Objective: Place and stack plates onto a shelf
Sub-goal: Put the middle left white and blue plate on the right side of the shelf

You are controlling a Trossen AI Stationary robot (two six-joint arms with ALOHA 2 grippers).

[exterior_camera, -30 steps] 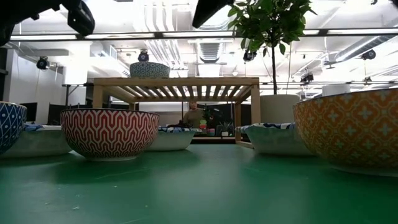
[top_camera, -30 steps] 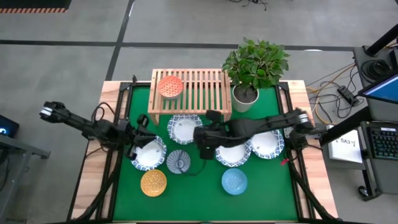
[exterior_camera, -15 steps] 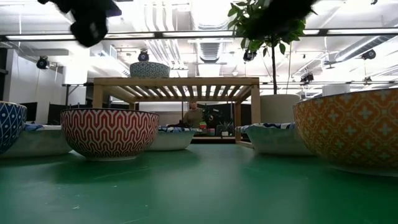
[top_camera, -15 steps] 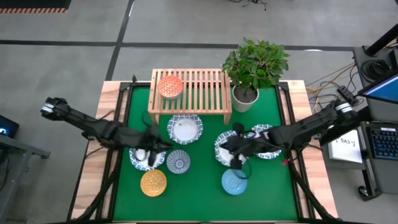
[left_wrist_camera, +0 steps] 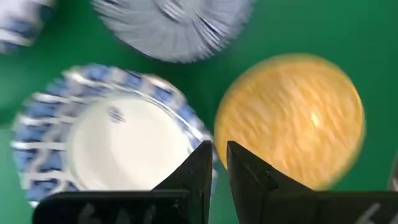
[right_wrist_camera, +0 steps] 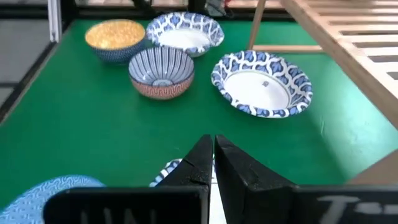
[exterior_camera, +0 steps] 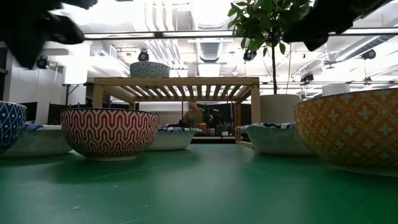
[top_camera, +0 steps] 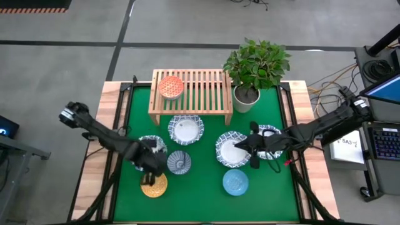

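We see left gripper [top_camera: 152,175] over table [top_camera: 206,197], jaws nearly closed, empty, between left white plate [top_camera: 145,150] and yellow bowl [top_camera: 154,184]; right gripper [top_camera: 253,150] above gap between two right white plates [top_camera: 232,149], jaws closed, empty; orange bowl [top_camera: 170,86] on shelf [top_camera: 200,87]; seven dishes on table

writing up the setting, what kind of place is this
Probably a robotics lab or workshop: exposed ceiling ducts and strip lights, cables trailing over the grey floor, and a wooden table topped with green felt set up as a test rig.
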